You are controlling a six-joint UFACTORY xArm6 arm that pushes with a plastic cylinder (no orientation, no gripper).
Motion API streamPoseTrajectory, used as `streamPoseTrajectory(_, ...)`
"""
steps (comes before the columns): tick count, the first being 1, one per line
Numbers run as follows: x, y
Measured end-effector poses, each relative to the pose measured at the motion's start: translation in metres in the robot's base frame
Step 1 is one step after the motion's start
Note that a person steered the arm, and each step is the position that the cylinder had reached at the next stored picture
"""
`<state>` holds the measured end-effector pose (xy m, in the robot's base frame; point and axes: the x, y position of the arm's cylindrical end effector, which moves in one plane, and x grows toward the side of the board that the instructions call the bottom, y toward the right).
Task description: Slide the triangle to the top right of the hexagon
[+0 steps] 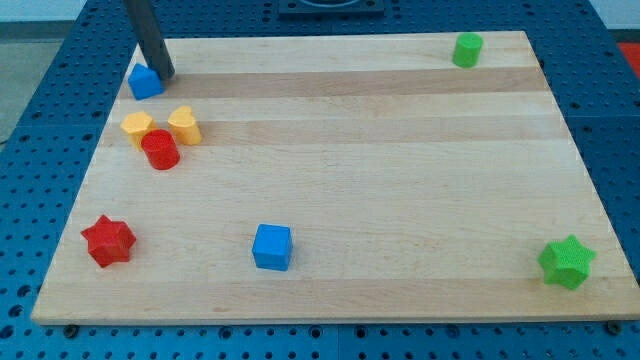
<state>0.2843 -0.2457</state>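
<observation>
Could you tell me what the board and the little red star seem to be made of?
The board looks like pale wood, matt, with lengthwise grain and plank seams showing. The red star looks like moulded or printed plastic: uniform saturated colour with a slight sheen. My tip rests beside the blue triangle, far from the star.

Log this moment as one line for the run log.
tip touching blue triangle, top left | yellow hexagon just below | triangle not yet at hexagon's top right

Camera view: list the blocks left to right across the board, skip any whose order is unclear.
Red star block → blue triangle block, my tip touching its right side → blue cube → green cylinder-like block → green star block. The yellow and red cluster near the triangle overlaps in x, so it is left out.
</observation>
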Motion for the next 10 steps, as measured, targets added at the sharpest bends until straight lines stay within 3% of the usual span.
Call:
streamPoseTrajectory(2,-0.044,-0.032)
streamPoseTrajectory(3,0.023,-0.057)
streamPoseTrajectory(4,0.047,-0.013)
streamPoseTrajectory(6,0.019,-0.031)
streamPoseTrajectory(10,0.012,-0.031)
